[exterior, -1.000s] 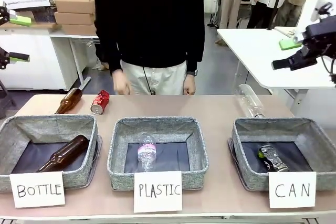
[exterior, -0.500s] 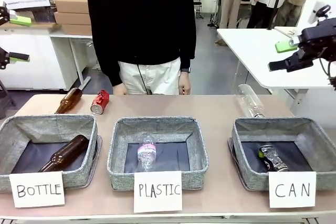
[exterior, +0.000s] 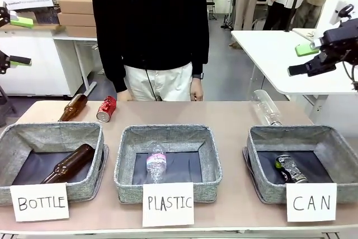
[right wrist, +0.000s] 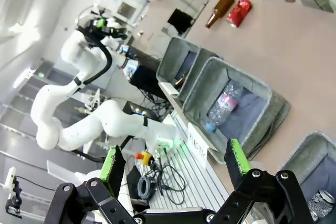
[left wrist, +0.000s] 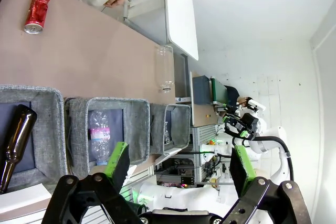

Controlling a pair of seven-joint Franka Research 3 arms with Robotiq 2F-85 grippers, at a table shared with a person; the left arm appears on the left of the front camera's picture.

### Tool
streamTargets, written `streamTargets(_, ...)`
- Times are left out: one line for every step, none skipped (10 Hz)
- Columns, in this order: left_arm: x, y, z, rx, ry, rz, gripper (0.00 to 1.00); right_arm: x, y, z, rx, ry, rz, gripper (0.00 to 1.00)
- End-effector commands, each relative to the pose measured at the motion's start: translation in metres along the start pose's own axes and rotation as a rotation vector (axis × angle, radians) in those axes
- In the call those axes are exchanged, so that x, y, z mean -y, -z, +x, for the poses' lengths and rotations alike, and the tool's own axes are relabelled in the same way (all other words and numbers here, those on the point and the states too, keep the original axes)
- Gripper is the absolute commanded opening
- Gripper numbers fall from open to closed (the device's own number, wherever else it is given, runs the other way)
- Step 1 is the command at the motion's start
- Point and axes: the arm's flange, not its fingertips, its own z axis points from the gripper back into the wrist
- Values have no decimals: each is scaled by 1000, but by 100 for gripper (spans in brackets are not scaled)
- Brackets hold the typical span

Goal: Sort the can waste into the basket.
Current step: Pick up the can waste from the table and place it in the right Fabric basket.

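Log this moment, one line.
left gripper open, empty | right gripper open, empty | dark can in CAN basket | red can on table, beside brown bottle

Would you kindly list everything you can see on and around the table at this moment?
table: 1, tan, between robot and person
BOTTLE basket: 1, grey, near-left
PLASTIC basket: 1, grey, near-middle
CAN basket: 1, grey, near-right
signs: 3, white, one fronting each basket
red can: 1, red, lying on table behind BOTTLE basket
dark can: 1, black-blue, inside CAN basket
glass bottles: 2, brown, one in BOTTLE basket, one on table beside red can
plastic bottles: 2, clear, one in PLASTIC basket, one on table behind CAN basket
person: 1, black top, pale trousers, far side
left pincer: 1, black, green pads, open, raised at left
right pincer: 1, black, green pads, open, raised at right
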Motion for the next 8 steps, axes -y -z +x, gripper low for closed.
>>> streamTargets(-1,3,1,4,19,-21,100,-3,-3,4,-14,20,4,100)
streamTargets(-1,3,1,4,19,-21,100,-3,-3,4,-14,20,4,100)
streamTargets(-1,3,1,4,19,-21,100,-3,-3,4,-14,20,4,100)
streamTargets(-1,3,1,4,19,-21,100,-3,-3,4,-14,20,4,100)
streamTargets(0,0,0,0,0,0,100,-3,-3,4,-14,20,4,100)
streamTargets(23,-1,0,59,265,333,100,-3,-3,4,-14,20,4,100)
streamTargets(28,16,24,-119,389,698,100,-3,-3,4,-14,20,4,100)
streamTargets(21,45,57,-127,398,1111,100,-3,-3,4,-14,20,4,100)
